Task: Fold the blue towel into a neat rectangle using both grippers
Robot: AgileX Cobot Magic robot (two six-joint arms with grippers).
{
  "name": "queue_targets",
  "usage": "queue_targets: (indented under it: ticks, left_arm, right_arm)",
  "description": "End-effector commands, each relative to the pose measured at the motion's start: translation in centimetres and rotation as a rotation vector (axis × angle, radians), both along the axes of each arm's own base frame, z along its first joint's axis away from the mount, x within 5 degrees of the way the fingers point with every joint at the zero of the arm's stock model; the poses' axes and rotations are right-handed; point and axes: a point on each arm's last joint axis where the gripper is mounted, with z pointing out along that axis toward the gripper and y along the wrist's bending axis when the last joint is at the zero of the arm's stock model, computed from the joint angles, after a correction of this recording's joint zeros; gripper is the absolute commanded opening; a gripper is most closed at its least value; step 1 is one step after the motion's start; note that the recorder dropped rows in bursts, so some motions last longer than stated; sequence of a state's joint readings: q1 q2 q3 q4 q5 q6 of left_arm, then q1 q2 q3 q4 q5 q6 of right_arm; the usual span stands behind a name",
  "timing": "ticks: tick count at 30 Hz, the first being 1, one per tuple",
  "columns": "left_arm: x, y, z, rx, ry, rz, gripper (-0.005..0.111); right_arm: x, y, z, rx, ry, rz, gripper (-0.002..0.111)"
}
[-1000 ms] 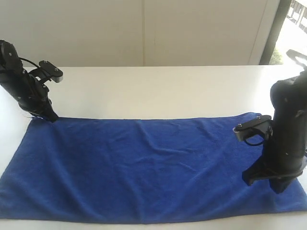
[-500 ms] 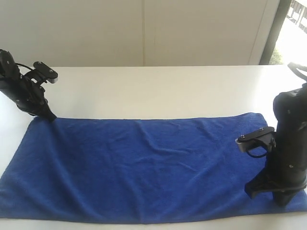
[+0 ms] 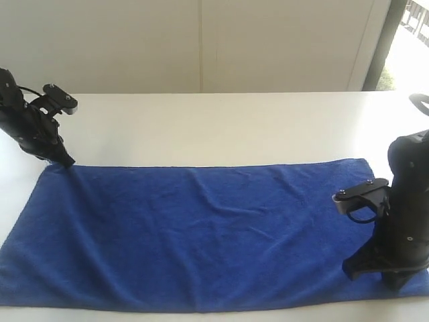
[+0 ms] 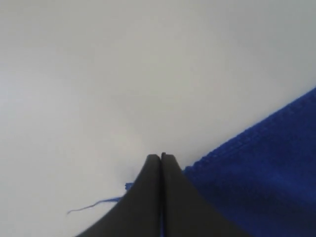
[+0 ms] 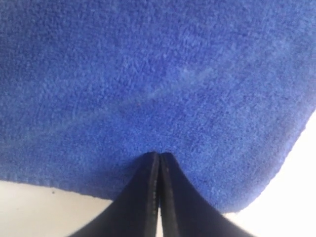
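Note:
The blue towel (image 3: 201,235) lies spread flat along the white table (image 3: 221,127), its long side running left to right. My left gripper (image 3: 69,163) is shut at the towel's far left corner. In the left wrist view its black fingertips (image 4: 161,156) are pressed together, a sliver of blue shows beside them, and a loose thread (image 4: 89,206) trails beside the towel's hem (image 4: 237,145). My right gripper (image 3: 395,285) points down onto the towel near its front right corner. Its fingers (image 5: 159,154) are shut, tips sunk into the pile (image 5: 148,74).
A plain pale wall (image 3: 201,40) stands behind the table, with a dark post and a bright window (image 3: 409,47) at the far right. The towel's front edge (image 3: 167,310) lies close to the table's front edge. Bare tabletop shows beyond the towel's far edge.
The left gripper has drawn a little to the left and back. The right gripper has shifted right and towards the front. The towel lies much as before.

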State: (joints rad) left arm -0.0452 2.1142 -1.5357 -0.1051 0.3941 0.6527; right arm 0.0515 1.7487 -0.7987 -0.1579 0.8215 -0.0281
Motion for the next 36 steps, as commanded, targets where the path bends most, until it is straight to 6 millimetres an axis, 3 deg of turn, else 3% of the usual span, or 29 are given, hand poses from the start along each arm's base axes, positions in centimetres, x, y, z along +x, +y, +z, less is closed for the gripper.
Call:
queue_targets:
  ticks: [1,8,15,21,23,26,29,31,32,36]
  left_arm:
    - [-0.2,0.2,3.6,-0.008,-0.060,0.003,0.000]
    - [-0.9,0.2,6.5,-0.011,-0.111,0.000,0.000]
    - [-1.5,0.1,7.5,-0.018,-0.099,-0.005,0.000]
    - [-1.9,0.1,7.7,-0.019,-0.066,-0.012,0.000]
    - [-2.1,-0.1,7.6,-0.031,-0.046,-0.013,0.000]
    - [-2.5,-0.5,7.7,-0.089,-0.004,0.003,0.000]
    - [-3.3,-0.8,8.9,-0.170,0.027,0.037,0.000]
    - [-4.2,-0.7,10.7,-0.212,0.009,0.060,0.000]
    - [-5.4,0.0,13.0,-0.248,-0.064,0.090,0.000]
    - [-8.8,1.1,17.4,-0.314,-0.257,0.160,0.000]
  right_arm:
    - [-1.9,-0.6,-1.1,-0.066,0.143,-0.031,0.000]
    - [-2.0,-1.2,-0.9,-0.138,0.158,-0.047,0.000]
    - [-1.7,-1.1,-0.7,-0.128,0.105,-0.046,0.000]
    - [0.5,-1.3,4.0,-0.137,-0.163,-0.051,0.000]
    - [1.7,-1.5,6.1,-0.154,-0.285,-0.041,0.000]
    - [4.3,-2.3,7.7,-0.105,-0.496,-0.045,0.000]
    - [6.7,-4.3,7.0,-0.027,-0.526,-0.149,0.000]
    - [7.8,-5.8,5.4,0.060,-0.453,-0.190,0.000]
    - [8.3,-6.5,3.8,0.148,-0.379,-0.193,0.000]
    - [8.6,-7.1,1.5,0.185,-0.299,-0.197,0.000]
